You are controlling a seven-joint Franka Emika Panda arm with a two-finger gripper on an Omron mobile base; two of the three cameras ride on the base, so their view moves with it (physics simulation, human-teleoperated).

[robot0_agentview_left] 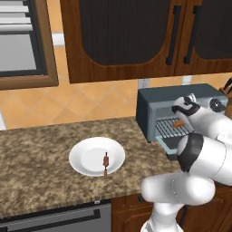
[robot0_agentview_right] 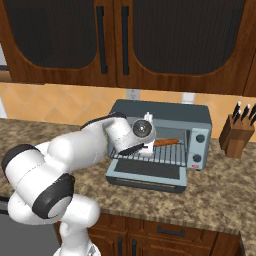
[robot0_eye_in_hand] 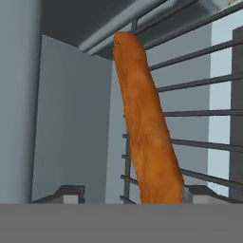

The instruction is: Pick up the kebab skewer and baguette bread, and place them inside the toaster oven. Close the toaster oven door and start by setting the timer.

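Left base view, count: one toaster oven [robot0_agentview_left: 156, 108], one white plate [robot0_agentview_left: 88, 159], one kebab skewer [robot0_agentview_left: 106, 162], one baguette bread [robot0_agentview_left: 178, 123].
Left base view, places: the skewer lies on the plate, well left of the oven, on the speckled stone bench [robot0_agentview_left: 36, 158]; the bread lies on the wire rack [robot0_agentview_left: 172, 130] inside the oven.
Right base view, oven: boxy, grey-blue, two round knobs at its right; the toaster oven door [robot0_agentview_right: 146, 173] hangs open and flat in front.
Right base view, extras: one wooden knife block [robot0_agentview_right: 235, 135] right of the oven.
Right base view, gripper [robot0_agentview_right: 145, 149]: at the oven mouth, over the rack.
Hand view, bread [robot0_eye_in_hand: 147, 123]: long, rough orange-brown crust, rounded end, resting on thin grey bars.
Hand view, jaws: tips apart on either side of the bread's near end; contact cannot be told.
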